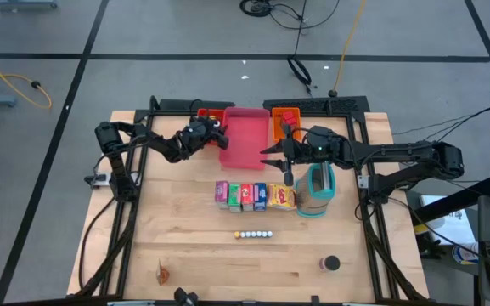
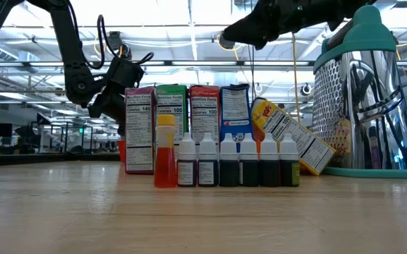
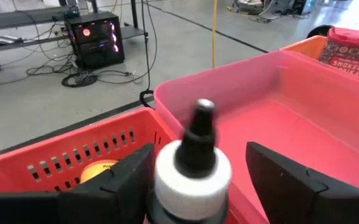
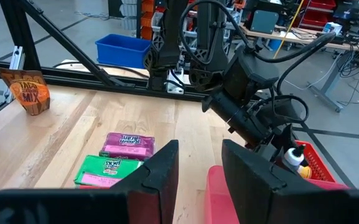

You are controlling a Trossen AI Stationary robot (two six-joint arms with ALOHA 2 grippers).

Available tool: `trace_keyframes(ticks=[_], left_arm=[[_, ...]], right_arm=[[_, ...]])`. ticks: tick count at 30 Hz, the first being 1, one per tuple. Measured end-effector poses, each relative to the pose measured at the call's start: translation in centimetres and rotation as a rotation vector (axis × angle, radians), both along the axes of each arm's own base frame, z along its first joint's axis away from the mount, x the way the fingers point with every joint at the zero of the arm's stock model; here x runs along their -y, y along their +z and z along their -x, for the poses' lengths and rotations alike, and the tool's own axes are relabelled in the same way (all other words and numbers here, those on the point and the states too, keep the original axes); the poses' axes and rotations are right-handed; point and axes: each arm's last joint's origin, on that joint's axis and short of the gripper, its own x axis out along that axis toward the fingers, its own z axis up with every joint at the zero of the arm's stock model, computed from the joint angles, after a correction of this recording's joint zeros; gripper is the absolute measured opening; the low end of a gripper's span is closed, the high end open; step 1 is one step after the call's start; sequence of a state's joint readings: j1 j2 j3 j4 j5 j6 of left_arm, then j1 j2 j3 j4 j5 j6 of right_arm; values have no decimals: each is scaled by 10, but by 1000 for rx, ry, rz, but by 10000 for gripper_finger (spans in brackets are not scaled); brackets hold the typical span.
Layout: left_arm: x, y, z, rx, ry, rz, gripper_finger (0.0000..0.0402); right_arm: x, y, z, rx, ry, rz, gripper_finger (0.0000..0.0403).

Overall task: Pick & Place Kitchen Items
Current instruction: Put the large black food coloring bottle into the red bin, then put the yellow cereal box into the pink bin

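1. Bottle (image 3: 193, 165): a small one with a white collar and black tip, between the opening fingers of my left end effector (image 1: 213, 134), which hangs at the left edge of the pink tray (image 1: 246, 136), at the far side of the tabletop (image 1: 185, 246).
2. My left wrist view shows the bottle over the wall between the pink tray and a red slotted tray (image 3: 73, 165), which has something yellow in it.
3. My right end effector (image 1: 272, 157) has its fingers apart and empty; it hovers at the pink tray's right near corner, just left of the teal-and-white grater (image 1: 317, 189).
4. Five food boxes (image 1: 254, 196) stand in a row on the tabletop: purple, green, red, blue, and a yellow one leaning against the grater.
5. Nearer than the boxes, a short row of small bottles (image 2: 228, 161) stands on the wood.
6. A dark round can (image 1: 330, 264) sits near the right, and a small orange packet (image 1: 163, 274) near the left.
7. An orange tray (image 1: 284, 119) sits just right of the pink tray.
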State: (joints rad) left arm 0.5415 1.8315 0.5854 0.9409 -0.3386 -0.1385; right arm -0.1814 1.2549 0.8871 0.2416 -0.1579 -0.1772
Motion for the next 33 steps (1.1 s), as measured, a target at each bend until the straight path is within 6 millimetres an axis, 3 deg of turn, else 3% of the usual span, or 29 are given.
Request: trace_keyframes(ticks=[4, 9, 15, 21, 26, 33], left_arm=[[0, 10, 1, -11, -15, -48, 259], [8, 39, 2, 49, -54, -85, 250], [30, 65, 7, -9, -183, -64, 239], [58, 86, 14, -49, -297, -30, 228], [81, 96, 14, -42, -377, -26, 219], [100, 99, 9, -26, -444, -35, 215]], right_arm=[[0, -1, 0, -10, -2, -12, 114], [0, -1, 0, -11, -4, -20, 114], [-3, -4, 0, -36, -4, -78, 114], [-26, -13, 1, -138, 104, -53, 114], [-36, -15, 1, -181, 121, -112, 114], [-43, -3, 0, -318, -5, -90, 114]])
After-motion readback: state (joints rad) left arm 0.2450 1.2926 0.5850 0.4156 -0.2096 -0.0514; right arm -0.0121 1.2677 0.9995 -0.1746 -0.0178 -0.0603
